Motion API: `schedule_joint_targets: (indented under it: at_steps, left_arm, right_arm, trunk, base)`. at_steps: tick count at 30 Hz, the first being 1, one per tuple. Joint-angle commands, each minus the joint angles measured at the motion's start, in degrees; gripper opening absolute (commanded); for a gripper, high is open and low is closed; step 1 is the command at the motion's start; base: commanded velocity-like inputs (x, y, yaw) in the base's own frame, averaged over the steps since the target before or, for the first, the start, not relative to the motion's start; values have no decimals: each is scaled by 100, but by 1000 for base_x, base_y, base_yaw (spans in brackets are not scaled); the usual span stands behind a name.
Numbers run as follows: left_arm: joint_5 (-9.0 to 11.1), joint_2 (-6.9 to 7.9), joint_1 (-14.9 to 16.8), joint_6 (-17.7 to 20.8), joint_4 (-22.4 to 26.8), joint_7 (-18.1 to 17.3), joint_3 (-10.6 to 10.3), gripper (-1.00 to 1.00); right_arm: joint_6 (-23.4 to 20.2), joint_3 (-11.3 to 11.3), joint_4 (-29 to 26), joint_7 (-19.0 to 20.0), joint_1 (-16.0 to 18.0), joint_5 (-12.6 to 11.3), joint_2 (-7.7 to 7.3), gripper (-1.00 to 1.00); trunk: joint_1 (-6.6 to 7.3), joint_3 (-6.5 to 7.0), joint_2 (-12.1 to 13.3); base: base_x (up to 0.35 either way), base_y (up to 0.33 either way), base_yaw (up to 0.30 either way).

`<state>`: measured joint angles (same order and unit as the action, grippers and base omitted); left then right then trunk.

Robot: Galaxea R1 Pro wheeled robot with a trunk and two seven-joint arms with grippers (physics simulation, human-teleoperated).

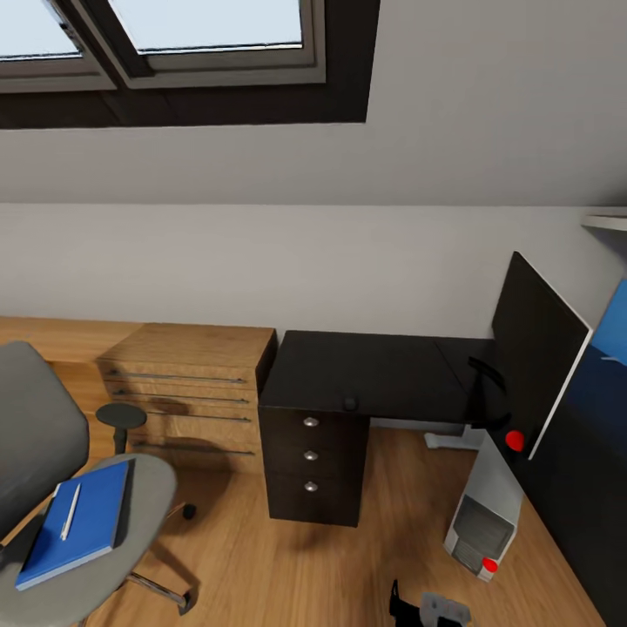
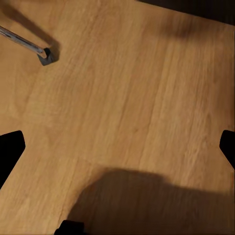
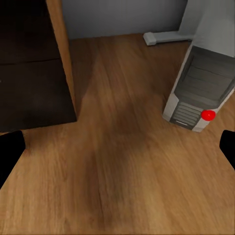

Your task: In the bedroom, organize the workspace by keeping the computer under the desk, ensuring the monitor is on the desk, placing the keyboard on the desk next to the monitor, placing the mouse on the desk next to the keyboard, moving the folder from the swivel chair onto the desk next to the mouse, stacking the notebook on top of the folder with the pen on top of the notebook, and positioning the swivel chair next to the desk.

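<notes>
The grey swivel chair [image 1: 43, 488] stands at the left, apart from the black desk [image 1: 366, 366]. On its seat lies the blue folder [image 1: 74, 522] with the white pen [image 1: 70, 512] on top. A dark edge beside the folder may be the notebook; I cannot tell. The monitor [image 1: 540, 348] stands on the desk's right wing. A small black mouse [image 1: 350, 403] sits at the desk's front edge. The computer [image 1: 488, 514] [image 3: 200, 88] stands on the floor below the monitor. The keyboard is out of view. My left gripper [image 2: 117, 147] and right gripper [image 3: 117, 147] hang open over bare floor.
A light-wood chest [image 1: 187, 392] stands left of the desk's drawer unit [image 1: 311, 470] [image 3: 29, 63]. One chair leg with its castor [image 2: 44, 54] lies near my left gripper. A white desk foot [image 3: 166, 36] rests by the wall. Wooden floor [image 1: 287, 566] spreads before the desk.
</notes>
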<state>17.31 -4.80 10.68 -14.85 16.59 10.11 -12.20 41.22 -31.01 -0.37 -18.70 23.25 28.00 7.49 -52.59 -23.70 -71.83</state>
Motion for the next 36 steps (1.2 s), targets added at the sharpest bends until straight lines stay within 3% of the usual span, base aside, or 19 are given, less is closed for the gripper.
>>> schedule_joint_targets:
  at_steps: [1, 9, 19, 31, 32, 36]
  left_arm:
    - [48, -31, 4, 12, 31, 4, -63, 100]
    - [53, -71, 4, -247, -227, -45, -81, 100]
    - [53, -75, 4, -449, -384, -47, -89, 100]
    - [53, -82, 4, -391, -400, -44, -98, 100]
    - [53, -80, 5, -388, -401, -44, -93, 100]
    - [53, -75, 4, -387, -402, -44, -90, 100]
  right_arm:
    - [-29, -60, 35, -76, -30, 74, -24, 100]
    - [215, -359, 151, -263, -269, 100, -37, 100]
    - [479, -396, 160, -274, -294, 107, -29, 100]
    - [130, -397, 118, -178, -295, 92, -57, 100]
    - [-137, -402, 139, -158, -295, 97, -37, 100]
    - [-95, -398, 156, -145, -295, 99, 4, 100]
  trunk:
    - [23, 12, 38]
    - [198, 156, 359]
    - [418, 335, 760]
    - [682, 551, 1241]
    - [704, 569, 1281]
    - [791, 641, 1442]
  base:
    - [0, 0, 0]
    - [0, 0, 0]
    - [0, 0, 0]
    - [0, 0, 0]
    - [0, 0, 0]
    - [0, 0, 0]
